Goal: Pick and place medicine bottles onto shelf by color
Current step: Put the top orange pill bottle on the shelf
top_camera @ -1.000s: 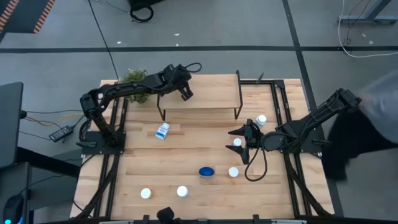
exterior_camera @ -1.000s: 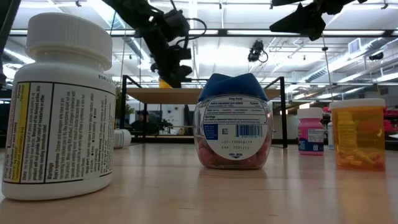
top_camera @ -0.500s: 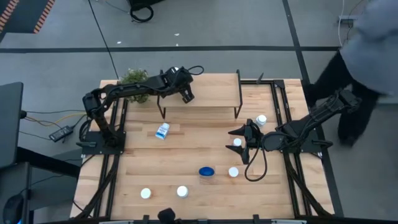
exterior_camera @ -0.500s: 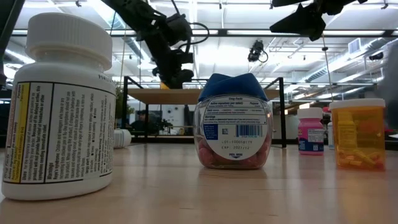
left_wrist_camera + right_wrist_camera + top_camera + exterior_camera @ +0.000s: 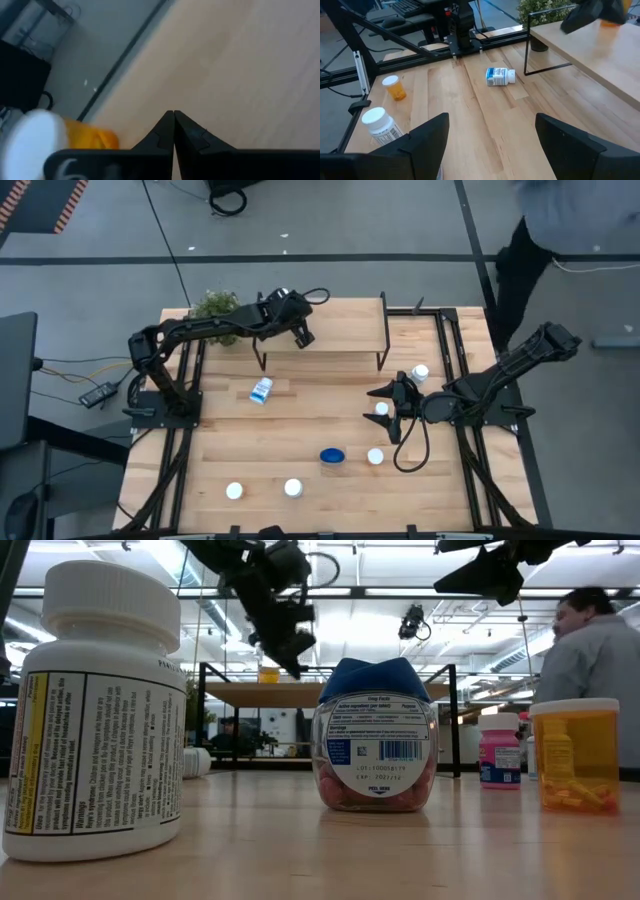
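A small orange bottle (image 5: 268, 673) stands on its base on the light-wood shelf (image 5: 335, 330), near the shelf's left end; it also shows in the left wrist view (image 5: 85, 139). My left gripper (image 5: 296, 662) hangs just above and beside it with its fingers shut (image 5: 173, 114), touching nothing. My right gripper (image 5: 388, 408) is open (image 5: 490, 145) above a white-capped bottle (image 5: 381, 409) on the table's right half. A bluish-white bottle (image 5: 261, 390) lies on its side in front of the shelf.
A blue-lidded wide bottle (image 5: 332, 456) and white-capped bottles (image 5: 234, 491), (image 5: 293, 488), (image 5: 375, 456), (image 5: 420, 371) stand on the table. A potted plant (image 5: 215, 308) stands at the far left corner. A person (image 5: 560, 220) is beyond the table's far right corner.
My left gripper has risen a little off the orange bottle, which stays standing on the shelf. A person has walked past the table's right side toward the far right.
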Controlling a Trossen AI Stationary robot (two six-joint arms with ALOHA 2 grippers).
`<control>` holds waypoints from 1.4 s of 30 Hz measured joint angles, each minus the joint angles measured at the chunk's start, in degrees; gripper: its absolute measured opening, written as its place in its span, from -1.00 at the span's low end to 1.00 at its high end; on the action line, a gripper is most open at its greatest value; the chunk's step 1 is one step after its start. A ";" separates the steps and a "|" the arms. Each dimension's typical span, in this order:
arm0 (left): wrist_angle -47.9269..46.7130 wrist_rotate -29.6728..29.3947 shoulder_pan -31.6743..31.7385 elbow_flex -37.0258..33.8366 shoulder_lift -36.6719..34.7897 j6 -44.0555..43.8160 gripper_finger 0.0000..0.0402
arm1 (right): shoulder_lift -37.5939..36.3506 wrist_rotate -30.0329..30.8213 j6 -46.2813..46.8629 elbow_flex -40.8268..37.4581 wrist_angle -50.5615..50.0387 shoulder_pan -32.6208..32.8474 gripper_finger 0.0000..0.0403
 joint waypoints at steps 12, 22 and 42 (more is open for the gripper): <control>-0.99 -4.25 2.99 15.65 -0.17 15.65 -0.95 | -0.01 -0.17 1.38 0.00 0.14 0.00 0.51; -2.28 3.24 9.43 17.10 0.82 17.44 -0.91 | 0.00 -0.22 1.38 0.00 1.05 0.00 0.51; -5.61 2.90 10.76 17.08 9.33 16.67 -0.94 | 0.00 -0.64 -3.20 0.00 0.96 0.00 0.51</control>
